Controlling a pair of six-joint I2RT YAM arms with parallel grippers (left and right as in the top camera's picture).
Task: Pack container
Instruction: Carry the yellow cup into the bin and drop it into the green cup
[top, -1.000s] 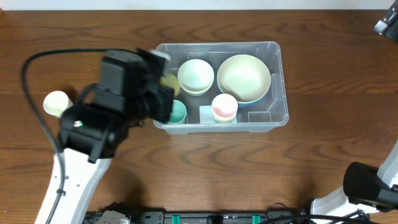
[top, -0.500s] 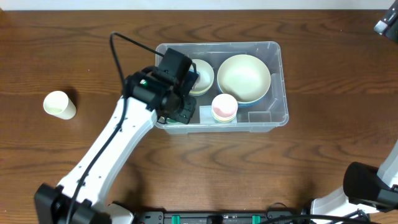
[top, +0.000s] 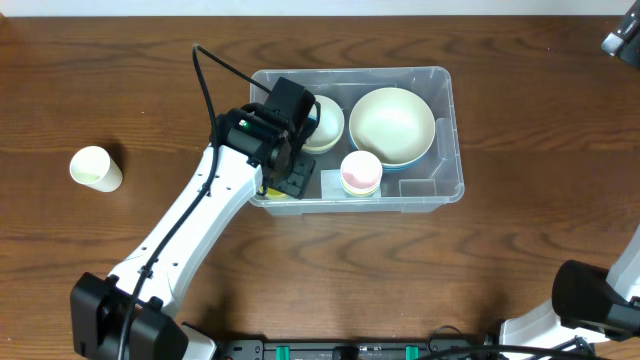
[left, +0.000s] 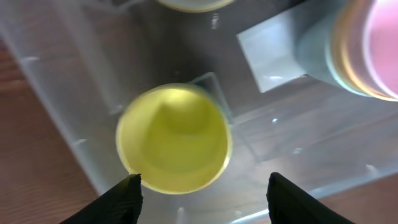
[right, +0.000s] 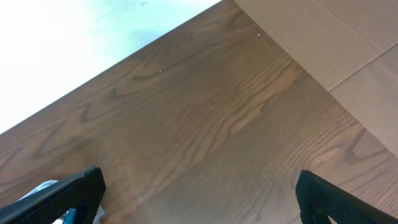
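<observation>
The clear container (top: 350, 72) stands at the table's middle back. My left gripper (top: 291, 178) hangs over its front left corner. In the left wrist view the left gripper (left: 204, 180) is open, and a yellow cup (left: 174, 140) stands upright below it inside the container (left: 298, 143), free of both fingers. The overhead view shows only a sliver of the yellow cup (top: 273, 192) beside the gripper. My right gripper (right: 199, 182) is open over bare wood, with nothing between its fingers.
Inside the container are a large cream bowl (top: 391, 123), a smaller pale bowl (top: 322, 122) and a stack of cups topped by a pink one (top: 361, 172). A cream cup (top: 95, 167) lies on the table at far left. The right arm's base (top: 600, 300) sits at the front right.
My left arm came down over the container's front left corner. Its jaws opened and let go of the yellow cup. The right arm has not moved.
</observation>
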